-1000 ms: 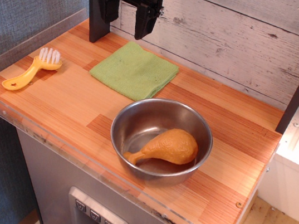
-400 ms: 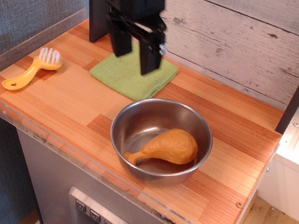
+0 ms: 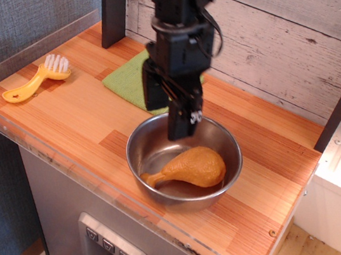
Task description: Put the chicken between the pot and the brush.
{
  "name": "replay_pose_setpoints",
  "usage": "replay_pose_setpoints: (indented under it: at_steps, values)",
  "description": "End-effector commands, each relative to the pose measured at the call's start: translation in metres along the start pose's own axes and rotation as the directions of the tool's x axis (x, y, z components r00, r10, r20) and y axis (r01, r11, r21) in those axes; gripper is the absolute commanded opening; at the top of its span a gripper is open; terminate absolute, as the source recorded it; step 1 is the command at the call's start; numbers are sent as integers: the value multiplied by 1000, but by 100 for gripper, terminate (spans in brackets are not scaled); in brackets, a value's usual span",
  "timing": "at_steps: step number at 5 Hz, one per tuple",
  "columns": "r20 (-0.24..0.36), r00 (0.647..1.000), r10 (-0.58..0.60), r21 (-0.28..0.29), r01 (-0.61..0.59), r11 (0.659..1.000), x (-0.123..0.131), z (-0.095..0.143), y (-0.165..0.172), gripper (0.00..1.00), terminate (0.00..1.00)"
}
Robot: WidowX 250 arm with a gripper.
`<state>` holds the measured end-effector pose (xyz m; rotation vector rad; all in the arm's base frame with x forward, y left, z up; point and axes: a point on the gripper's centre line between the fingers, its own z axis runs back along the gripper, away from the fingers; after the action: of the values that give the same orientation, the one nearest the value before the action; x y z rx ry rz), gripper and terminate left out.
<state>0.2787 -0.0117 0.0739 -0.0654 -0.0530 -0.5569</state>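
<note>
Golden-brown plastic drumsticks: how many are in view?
1. The golden-brown plastic toy chicken drumstick lies inside the round stainless-steel pot, below the black gripper. Nothing else seems hidden.

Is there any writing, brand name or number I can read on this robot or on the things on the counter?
None can be read.
The gripper has a small white mark on one finger: too small and blurred to read.
The buttons on the panel below the counter: no legible signs.
The chicken, the pot, the brush and the green cloth bear no visible text.
</note>
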Motion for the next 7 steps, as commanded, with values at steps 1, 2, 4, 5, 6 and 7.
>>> replay_pose_setpoints:
  at_steps: [1,2,4,5,6,7]
  values:
    - [-8,995,-103,62,103,993,-3,2,-23,100,0]
    - [-54,995,-85,46,88,995,-8,-17,-21,100,0]
    - [-155,987,-33,39,40,998,-14,-54,-18,100,0]
    - [-170,985,-41,46,50,998,-14,-61,-24,100,0]
    - [-138,988,-73,65,83,994,-11,-54,-33,0,0]
    - [-92,991,-102,68,109,992,-9,-41,-45,0,0]
